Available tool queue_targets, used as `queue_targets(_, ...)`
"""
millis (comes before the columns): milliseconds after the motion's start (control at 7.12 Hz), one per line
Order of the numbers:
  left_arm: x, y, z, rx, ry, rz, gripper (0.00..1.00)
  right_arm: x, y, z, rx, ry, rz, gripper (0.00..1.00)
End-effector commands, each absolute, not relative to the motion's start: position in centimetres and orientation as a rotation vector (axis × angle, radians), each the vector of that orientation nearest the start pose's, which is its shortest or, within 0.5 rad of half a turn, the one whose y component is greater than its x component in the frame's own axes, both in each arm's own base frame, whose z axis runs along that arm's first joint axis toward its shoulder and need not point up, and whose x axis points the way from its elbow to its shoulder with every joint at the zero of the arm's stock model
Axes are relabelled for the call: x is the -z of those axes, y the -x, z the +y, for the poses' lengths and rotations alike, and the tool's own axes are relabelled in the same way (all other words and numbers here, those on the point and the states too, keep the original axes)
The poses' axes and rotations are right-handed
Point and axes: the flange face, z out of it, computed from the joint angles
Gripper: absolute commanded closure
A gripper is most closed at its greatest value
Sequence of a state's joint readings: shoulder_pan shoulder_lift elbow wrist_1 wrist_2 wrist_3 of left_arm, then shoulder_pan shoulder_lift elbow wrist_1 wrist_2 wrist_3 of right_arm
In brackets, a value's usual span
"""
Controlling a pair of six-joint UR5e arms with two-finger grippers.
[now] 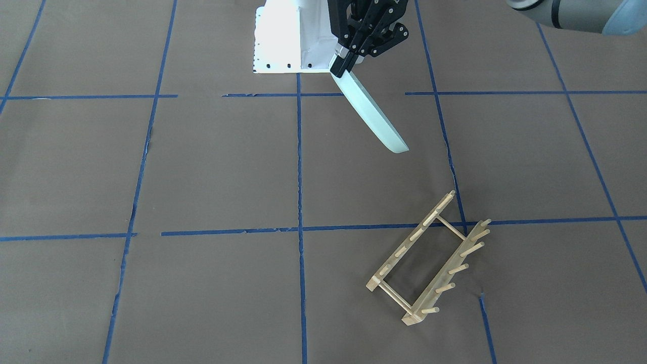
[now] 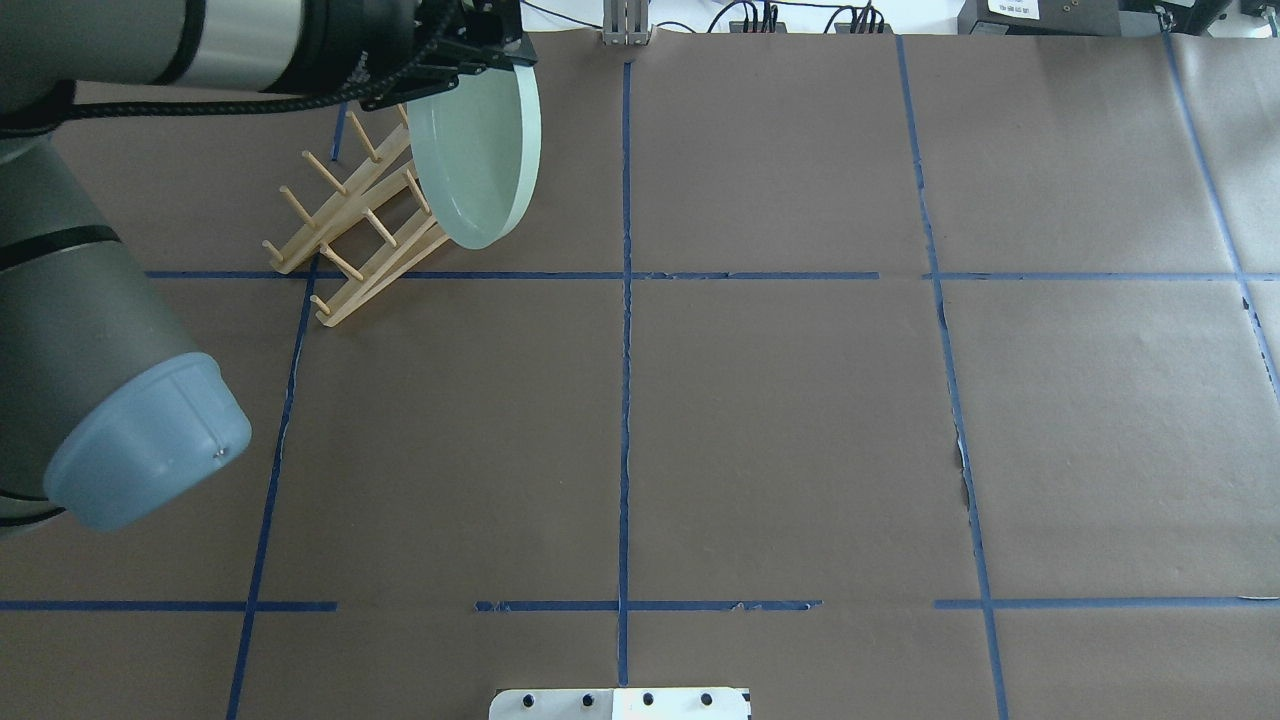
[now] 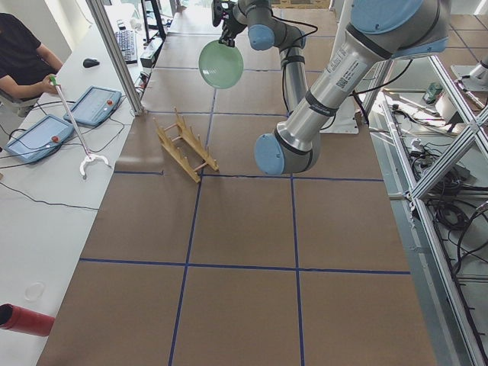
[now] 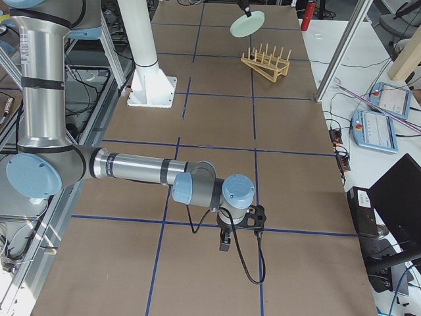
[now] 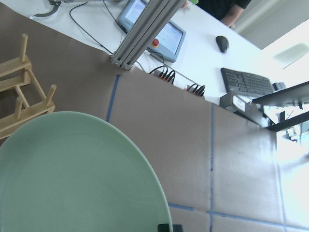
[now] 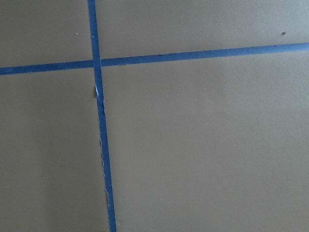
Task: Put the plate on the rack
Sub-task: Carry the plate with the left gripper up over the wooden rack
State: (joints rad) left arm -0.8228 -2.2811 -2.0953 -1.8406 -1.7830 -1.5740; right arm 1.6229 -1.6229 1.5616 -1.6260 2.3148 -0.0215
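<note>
My left gripper (image 1: 344,62) is shut on the rim of the pale mint-green plate (image 1: 373,114) and holds it on edge, tilted, in the air. The wooden rack (image 1: 428,259) with upright pegs stands on the table, apart from the plate. In the overhead view the plate (image 2: 478,150) hangs from the gripper (image 2: 497,60) and overlaps the rack's (image 2: 350,228) right end. The left wrist view shows the plate (image 5: 72,179) large, with the rack (image 5: 21,99) at its left. My right gripper (image 4: 225,241) shows only in the exterior right view, low over the table; it is open.
The table is covered in brown paper with blue tape lines (image 2: 625,400). The robot's white base plate (image 1: 290,40) is at the near edge. Tablets (image 3: 95,103) and an operator (image 3: 23,53) are beyond the table's far side.
</note>
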Motion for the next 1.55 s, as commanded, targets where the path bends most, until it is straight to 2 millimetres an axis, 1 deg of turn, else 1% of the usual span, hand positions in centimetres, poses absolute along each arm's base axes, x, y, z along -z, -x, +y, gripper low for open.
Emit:
queue_targets(0, -6.5, -22.7, -49.0, 0.609, -0.525, 1.652, 1.00, -69.5, -9.0, -45.6, -0.073, 0.084, -0.747, 0.00)
queue_targets(140, -8.4, -22.0, -51.5, 0.674, -0.529, 1.741, 1.00, -69.5, -9.0, -45.6, -0.073, 0.084, -0.747, 0.00)
queue_targets(281, -9.7, -22.1, -52.8, 0.777, -0.561, 1.784, 1.00, -69.5, -9.0, -45.6, -0.071, 0.083, -0.747, 0.00)
queue_targets(421, -11.1, -22.6, -54.2, 0.835, -0.579, 1.805, 1.00, -69.5, -9.0, -45.6, -0.073, 0.084, -0.747, 0.00)
queue_targets(562, -12.9, -23.3, -55.9, 0.906, -0.551, 1.813, 1.00, -69.5, -9.0, -45.7, -0.072, 0.082, -0.747, 0.00)
queue_targets(702, -14.7, -24.1, -57.5, 1.013, -0.519, 1.826, 1.00, -69.5, -9.0, -45.6, -0.073, 0.084, -0.747, 0.00)
queue_targets(843, -17.1, -25.1, -59.1, 1.024, -0.532, 1.838, 1.00, -69.5, -9.0, -45.6, -0.073, 0.084, -0.747, 0.00)
queue_targets(983, -19.1, -26.0, -60.2, 1.026, -0.531, 1.833, 1.00, -69.5, -9.0, -45.7, -0.072, 0.082, -0.747, 0.00)
queue_targets(1405, -21.6, -27.2, -61.7, 1.051, -0.514, 1.781, 1.00, -69.5, -9.0, -45.6, -0.073, 0.084, -0.747, 0.00)
